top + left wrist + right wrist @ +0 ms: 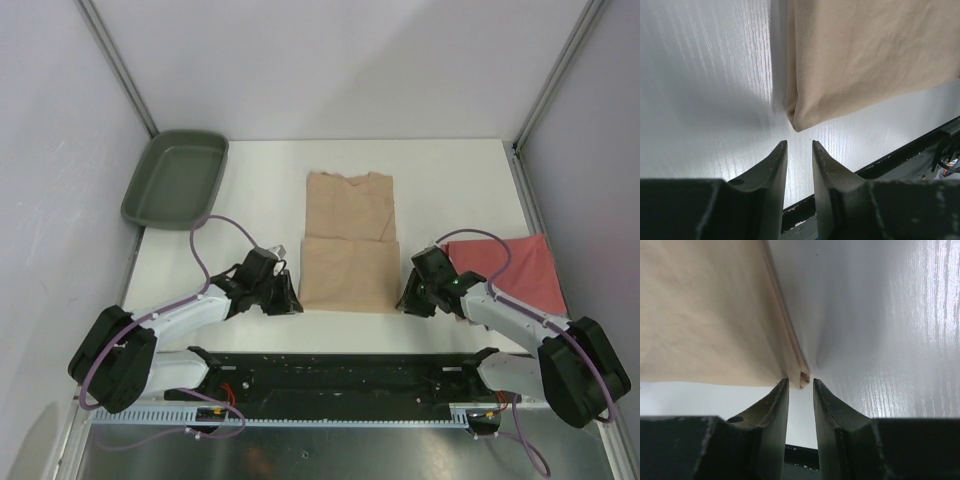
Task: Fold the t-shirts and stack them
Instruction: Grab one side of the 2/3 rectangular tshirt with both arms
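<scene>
Right wrist view: my right gripper (801,383), narrowly parted and empty, sits at a near corner of the half-folded tan t-shirt (710,310) on the bench (890,340). The left gripper (799,145), equally narrow, is just short of its corner. I fear catching only one layer would drag the fold open.

Table (260,200) bears tan shirt (347,240), red shirt (520,265), tray (178,180).

Top camera looks down over the whole table (450,190). Wrist cameras sit low and close — both share the tan t-shirt (346,270).
</scene>
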`<state>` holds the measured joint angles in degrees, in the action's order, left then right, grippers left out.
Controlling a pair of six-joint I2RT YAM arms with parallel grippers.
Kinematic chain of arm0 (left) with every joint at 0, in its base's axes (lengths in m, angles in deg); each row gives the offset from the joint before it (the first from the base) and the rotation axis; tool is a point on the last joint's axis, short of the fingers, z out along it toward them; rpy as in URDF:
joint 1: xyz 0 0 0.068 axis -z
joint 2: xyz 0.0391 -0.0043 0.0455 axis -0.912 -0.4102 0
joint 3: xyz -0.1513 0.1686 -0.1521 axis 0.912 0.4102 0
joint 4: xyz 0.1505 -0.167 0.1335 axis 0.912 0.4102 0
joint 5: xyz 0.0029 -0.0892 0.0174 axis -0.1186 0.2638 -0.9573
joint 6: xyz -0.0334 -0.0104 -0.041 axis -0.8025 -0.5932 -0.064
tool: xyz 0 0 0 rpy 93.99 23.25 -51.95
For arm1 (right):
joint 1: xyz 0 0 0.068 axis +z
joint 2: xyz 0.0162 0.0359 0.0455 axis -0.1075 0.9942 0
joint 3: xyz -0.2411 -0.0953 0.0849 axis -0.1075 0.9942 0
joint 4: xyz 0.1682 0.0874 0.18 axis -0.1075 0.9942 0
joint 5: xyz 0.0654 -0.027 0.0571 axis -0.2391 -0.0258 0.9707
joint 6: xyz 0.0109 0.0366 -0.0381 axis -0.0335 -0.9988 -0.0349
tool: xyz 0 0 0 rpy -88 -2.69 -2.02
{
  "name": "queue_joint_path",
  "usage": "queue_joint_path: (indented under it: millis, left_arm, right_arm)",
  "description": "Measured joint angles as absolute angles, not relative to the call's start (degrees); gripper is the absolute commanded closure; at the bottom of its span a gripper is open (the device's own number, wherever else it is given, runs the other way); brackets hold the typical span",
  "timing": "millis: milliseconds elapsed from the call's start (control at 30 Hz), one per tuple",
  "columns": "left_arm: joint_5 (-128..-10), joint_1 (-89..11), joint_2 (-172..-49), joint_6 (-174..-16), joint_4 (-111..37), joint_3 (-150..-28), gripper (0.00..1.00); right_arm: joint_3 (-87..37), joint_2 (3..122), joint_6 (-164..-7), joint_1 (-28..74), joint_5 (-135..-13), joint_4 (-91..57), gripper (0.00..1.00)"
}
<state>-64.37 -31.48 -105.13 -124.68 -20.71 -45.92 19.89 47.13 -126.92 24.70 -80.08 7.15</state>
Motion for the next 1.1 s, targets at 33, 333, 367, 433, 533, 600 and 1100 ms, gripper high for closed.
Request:
queue_joint_path:
  millis: [33,333,367,433,533,600,1100]
  left_arm:
    - [-64.4,-31.5,-105.1,-124.7,-20.7,-45.9,0.69]
    - [-64.4,-31.6,-105.1,-124.6,-20.7,-45.8,0.69]
    - [-64.4,-31.6,-105.1,-124.6,-20.7,-45.8,0.69]
    - [-64.4,-31.7,-105.1,-124.6,-20.7,-45.8,0.68]
    - [-64.6,-31.7,-105.1,-124.6,-20.7,-45.8,0.68]
    - [-64.6,-31.7,-105.1,-124.6,-20.7,-45.8,0.66]
    - [-65.1,-31.7,-106.8,-123.6,-20.8,-45.5,0.62]
  right_arm:
    - [19.9,47.9,-126.9,24.7,-80.2,7.0,0.69]
    - [19.9,51.5,-127.1,25.0,-80.8,4.3,0.69]
    - [19.9,51.7,-127.2,25.2,-81.0,4.2,0.69]
    - [19.9,51.9,-127.4,25.6,-81.3,3.7,0.71]
    - [19.9,52.1,-127.7,26.1,-81.7,3.3,0.79]
    - [19.9,52.2,-128.0,26.2,-82.1,3.3,0.84]
    - [19.9,52.3,-128.4,26.4,-82.7,3.4,0.99]
